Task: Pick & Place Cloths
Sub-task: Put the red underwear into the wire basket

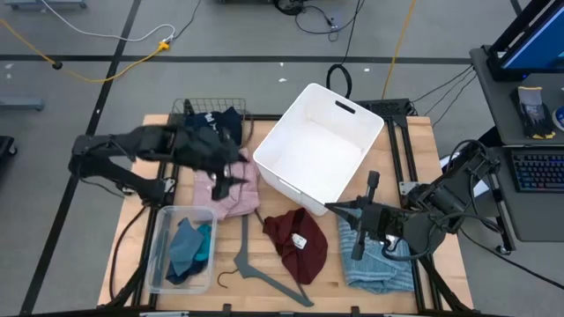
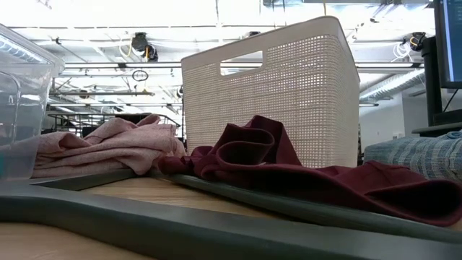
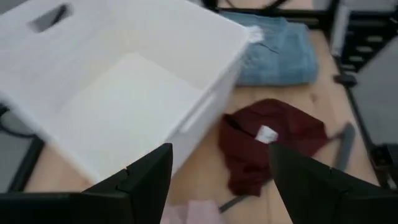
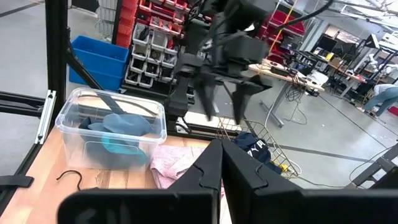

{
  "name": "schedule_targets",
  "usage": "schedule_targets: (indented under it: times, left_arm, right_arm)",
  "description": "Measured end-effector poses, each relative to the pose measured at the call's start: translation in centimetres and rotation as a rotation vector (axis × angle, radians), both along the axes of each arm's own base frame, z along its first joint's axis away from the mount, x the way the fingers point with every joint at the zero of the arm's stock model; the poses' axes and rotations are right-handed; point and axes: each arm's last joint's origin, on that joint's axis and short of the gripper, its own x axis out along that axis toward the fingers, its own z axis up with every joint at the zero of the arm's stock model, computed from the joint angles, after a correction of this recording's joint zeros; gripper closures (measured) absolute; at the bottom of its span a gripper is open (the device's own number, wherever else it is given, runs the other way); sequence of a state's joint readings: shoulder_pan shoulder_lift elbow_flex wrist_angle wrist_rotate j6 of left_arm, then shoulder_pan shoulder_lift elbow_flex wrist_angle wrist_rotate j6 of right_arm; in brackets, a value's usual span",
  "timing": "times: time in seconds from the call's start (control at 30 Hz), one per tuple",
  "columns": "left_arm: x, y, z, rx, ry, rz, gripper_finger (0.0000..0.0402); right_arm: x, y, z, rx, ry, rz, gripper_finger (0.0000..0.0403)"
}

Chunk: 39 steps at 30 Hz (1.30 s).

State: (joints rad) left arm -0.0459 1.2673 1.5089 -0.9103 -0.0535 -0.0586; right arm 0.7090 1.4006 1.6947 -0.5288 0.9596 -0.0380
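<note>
Your left pincer point(image 1: 231, 180) hangs above the pink cloth point(image 1: 231, 195) on the left half of the bench point(image 1: 273, 275), its fingers point(image 3: 146, 177) spread wide with nothing between them. From its wrist view you look between those fingers at the white bin point(image 3: 118, 93), the maroon cloth point(image 3: 273, 140) with its white tag, and the light-blue cloth point(image 3: 277, 53) beyond.

Your right pincer point(image 1: 339, 209) is closed and empty, held over the bench between the maroon cloth point(image 1: 295, 242) and the light-blue cloth point(image 1: 379, 260), which lies under that arm at the near right.

The white bin point(image 1: 322, 145) sits mid-bench toward the far side, and no cloth shows inside it. The pink cloth lies just left of the bin. The maroon cloth lies near of the bin, touching the grey hanger point(image 1: 256, 264). A clear tub point(image 1: 163, 251) at the near left holds the teal and navy pieces point(image 1: 189, 251). Another dark navy cloth point(image 1: 216, 123) sits in a wire basket point(image 1: 189, 107) at the far left.

In the low view, the maroon cloth point(image 2: 289, 170) lies crumpled in front of the bin point(image 2: 274, 94), with the pink one point(image 2: 108, 148) to its left.
</note>
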Motion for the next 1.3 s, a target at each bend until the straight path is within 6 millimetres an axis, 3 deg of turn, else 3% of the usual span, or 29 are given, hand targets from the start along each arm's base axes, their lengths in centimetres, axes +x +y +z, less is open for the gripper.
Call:
schedule_targets:
  times: [0.27,0.4,0.7,0.87,1.07,1.3]
  left_arm:
    - [3.3,-4.6,-2.5,0.068,0.067,-0.093,0.0133]
    - [5.2,-6.3,-4.7,0.112,0.139,-0.123,0.0133]
    - [9.1,-8.9,-10.5,0.191,0.320,-0.192,0.0133]
    - [10.5,-9.8,-12.9,0.187,0.374,-0.185,0.0133]
    - [11.4,-11.2,-13.6,0.154,0.315,-0.185,0.0133]
    - [11.5,-12.2,-13.3,0.158,0.250,-0.155,0.0133]
  right_arm:
    - [-0.1,0.1,-0.6,0.014,0.060,0.074,0.0403]
    - [-0.3,0.1,-1.1,0.062,0.095,0.070,0.0403]
    - [-1.8,1.3,-2.3,0.105,0.158,0.084,0.0403]
    - [-2.9,2.5,-4.9,0.072,0.153,0.024,0.0403]
    - [-5.2,2.9,-7.7,0.156,0.159,0.088,0.0403]
    - [-7.8,1.0,-10.3,0.393,0.172,0.320,0.0403]
